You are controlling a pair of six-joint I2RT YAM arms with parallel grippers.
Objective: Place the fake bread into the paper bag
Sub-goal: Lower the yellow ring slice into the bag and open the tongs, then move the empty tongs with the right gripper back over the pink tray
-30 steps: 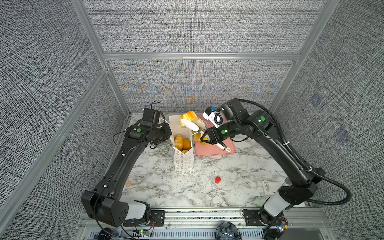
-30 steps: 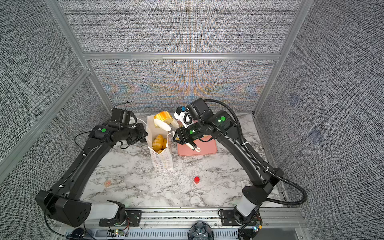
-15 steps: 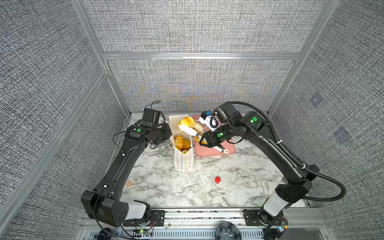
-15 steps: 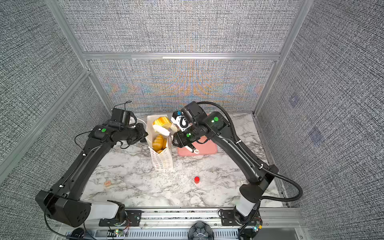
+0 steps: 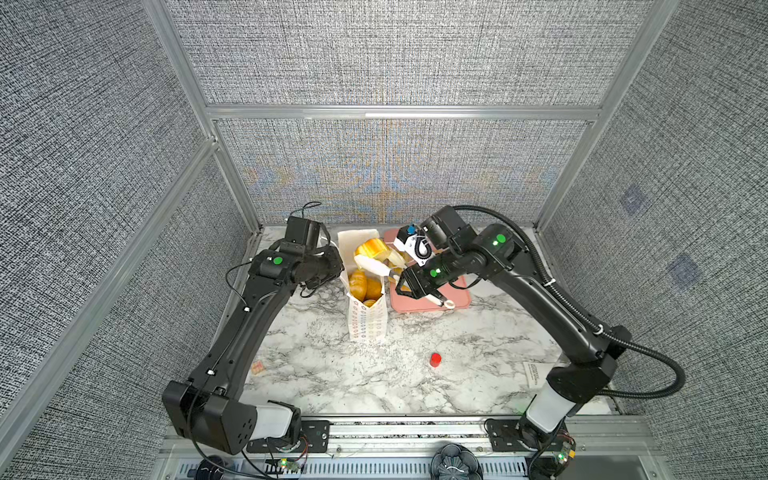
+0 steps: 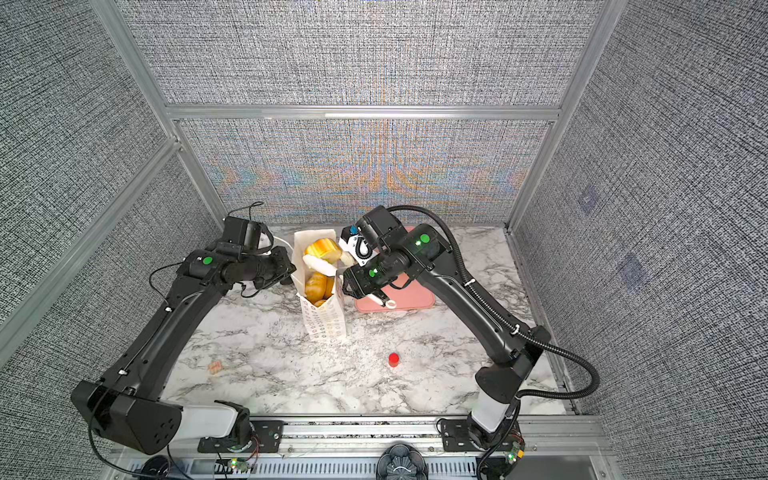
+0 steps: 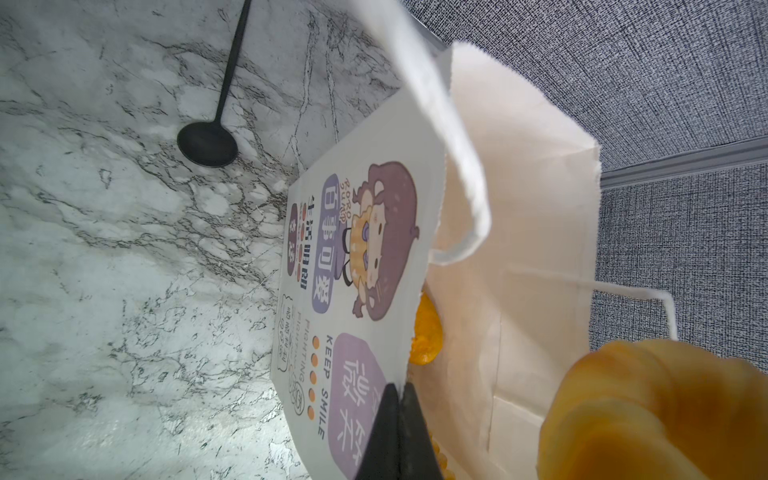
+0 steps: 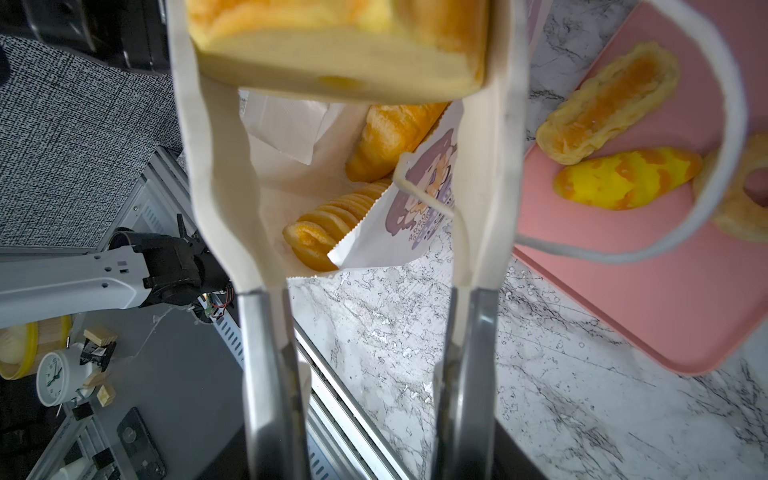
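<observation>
The paper bag [image 5: 368, 324] [image 6: 326, 320] stands upright on the marble, mouth open. My left gripper [image 7: 398, 395] [image 5: 338, 270] is shut on the bag's left rim [image 7: 353, 270]. My right gripper [image 5: 405, 282] [image 6: 353, 282] holds metal tongs [image 8: 266, 353]. Between the tongs' white tips sits a yellow piece of fake bread [image 8: 332, 41] [image 5: 370, 249] [image 7: 665, 415], just over the bag's mouth. More fake bread lies inside the bag [image 8: 395, 133] [image 5: 361, 284]. Three pieces [image 8: 606, 102] [image 8: 627, 178] [image 8: 744, 199] lie on the pink tray.
The pink tray [image 5: 432, 301] [image 8: 623, 299] lies right of the bag, partly under my right arm. A small red cylinder [image 5: 435, 359] stands in front. A small block [image 5: 257, 366] lies front left, a black spoon [image 7: 208, 143] beside the bag. Cage walls close three sides.
My right arm has moved a little down, bringing the bread in the tongs lower over the bag's mouth. The left arm and bag have stayed put.
</observation>
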